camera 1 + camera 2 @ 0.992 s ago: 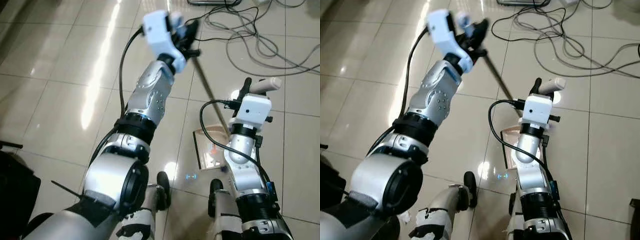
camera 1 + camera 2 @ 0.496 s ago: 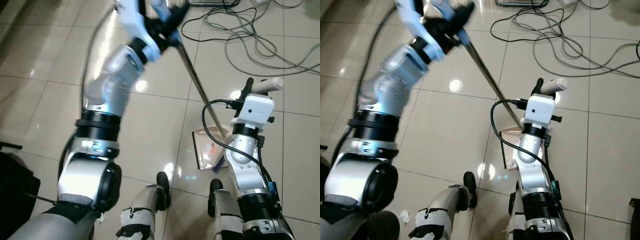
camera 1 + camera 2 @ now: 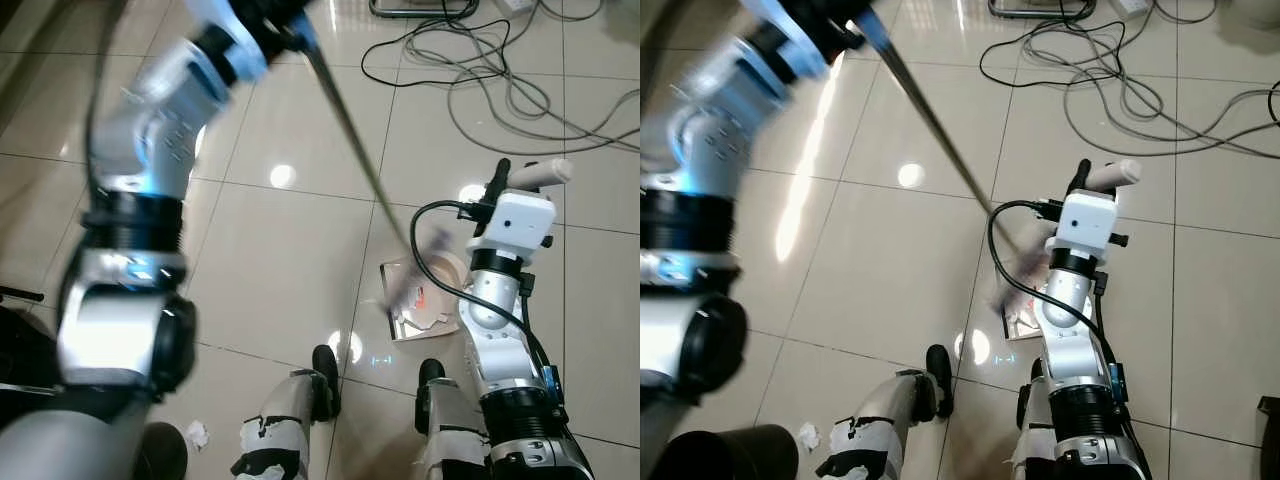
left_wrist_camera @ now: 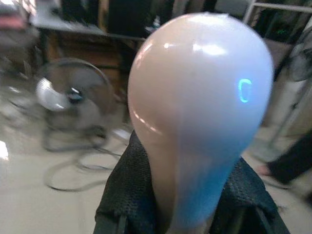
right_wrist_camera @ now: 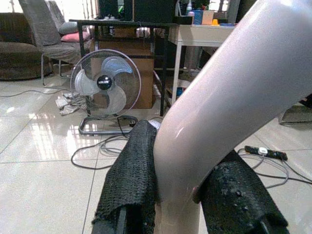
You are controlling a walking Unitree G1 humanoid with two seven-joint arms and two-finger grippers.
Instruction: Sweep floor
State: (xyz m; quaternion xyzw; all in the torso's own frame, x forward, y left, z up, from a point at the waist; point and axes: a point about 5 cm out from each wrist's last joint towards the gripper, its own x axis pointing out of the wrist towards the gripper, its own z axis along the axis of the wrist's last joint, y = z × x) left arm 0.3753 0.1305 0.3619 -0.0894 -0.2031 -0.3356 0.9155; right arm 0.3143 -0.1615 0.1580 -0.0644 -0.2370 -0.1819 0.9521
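Beige plastic dustpan (image 3: pixel 432 290) stays in the right gripper (image 5: pixel 183 195), clamped on its handle; the left gripper (image 4: pixel 187 195) grips the thin metal broom (image 3: pixel 355 150), sweeping. Next: push litter inside.

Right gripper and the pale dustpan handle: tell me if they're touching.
Touching. The right wrist view shows the right gripper with its black fingers pressed against both sides of the pale handle, no gap on either side.

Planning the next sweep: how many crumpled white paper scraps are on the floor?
1: a crumpled white paper scrap lies on the tiles beside the robot's left foot. More may be hidden behind the arms.
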